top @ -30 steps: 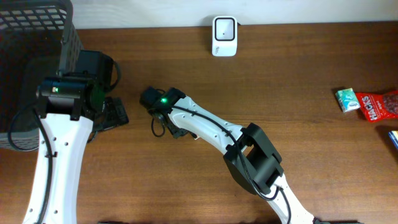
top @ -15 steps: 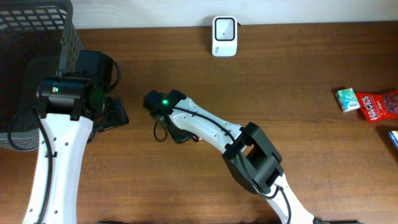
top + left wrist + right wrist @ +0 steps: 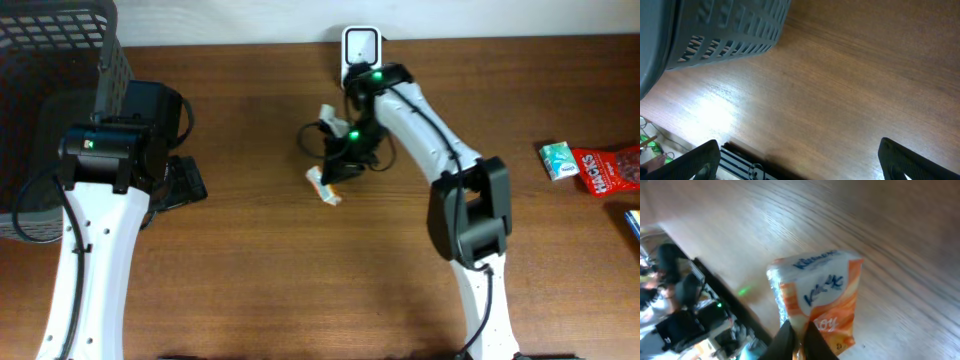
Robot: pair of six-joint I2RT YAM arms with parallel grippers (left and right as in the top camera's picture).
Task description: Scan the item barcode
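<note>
Right gripper point(image 3: 796, 336) clamps one end of the tissue pack point(image 3: 323, 187), held near the scanner point(image 3: 361, 45), at its seven o'clock.

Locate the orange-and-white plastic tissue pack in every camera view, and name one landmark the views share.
Overhead: the orange-and-white plastic tissue pack appears near the centre, below the white scanner.
Left wrist: not in it.
Right wrist: it fills the centre, pinched at its lower edge by the right gripper.
Shared landmark: the brown wooden table.
</note>
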